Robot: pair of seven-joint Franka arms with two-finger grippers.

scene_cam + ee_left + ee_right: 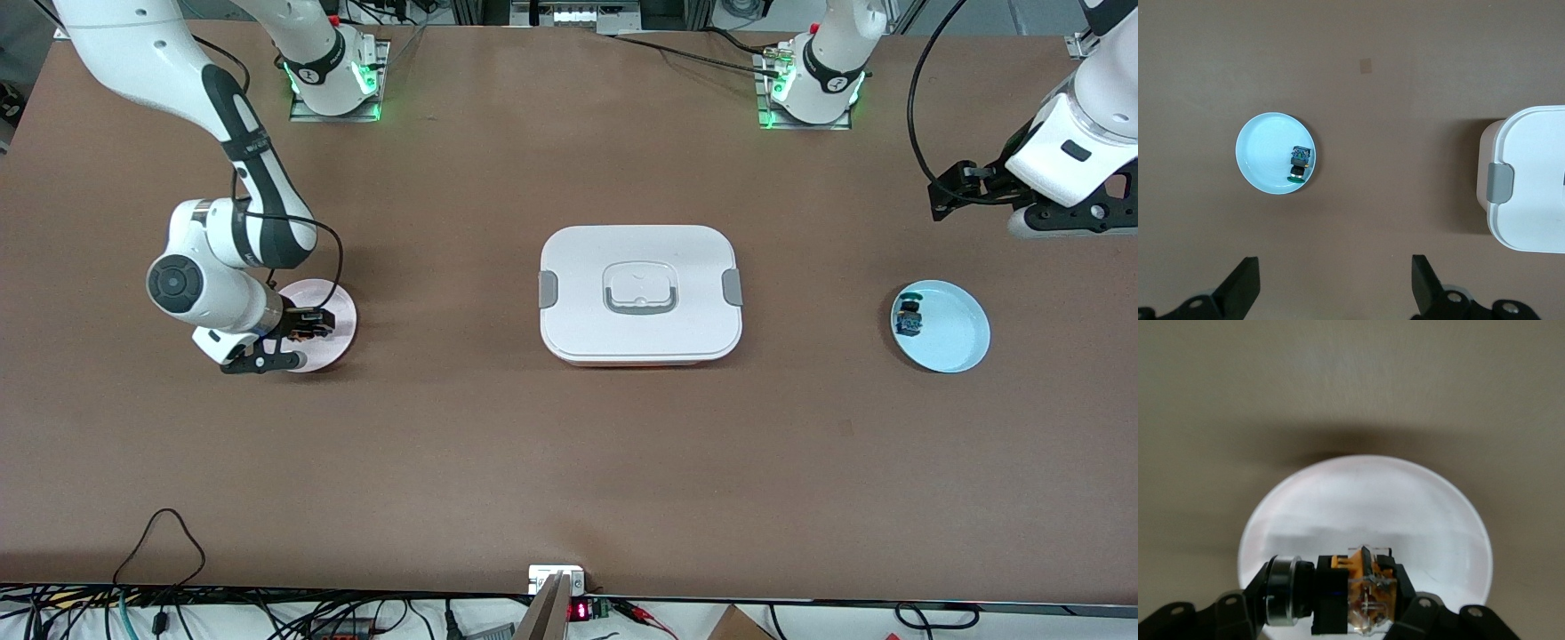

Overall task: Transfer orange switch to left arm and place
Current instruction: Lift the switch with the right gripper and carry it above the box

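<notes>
Right tool is low over the pink plate at the right arm's end of the bench, fingers clamped on the orange switch. In the right wrist view the switch lies sideways between the fingers, round cap at one end, black collar, orange-tan and clear body at the other. Whether it touches the plate or sits just above it can't be told. In the front view the switch is hidden by the tool.

The box sits mid-bench, lid on, grey latches on both ends, handle recess on top. It is well apart from both plates.

Left tool waits up in the air over the left arm's end of the bench, holding nothing, fingers wide apart. The blue plate lies on the bench at that end, nearer the front camera than the spot under the tool. A blue switch with green cap lies on its side in that plate, near the rim on the side toward the box.
</notes>
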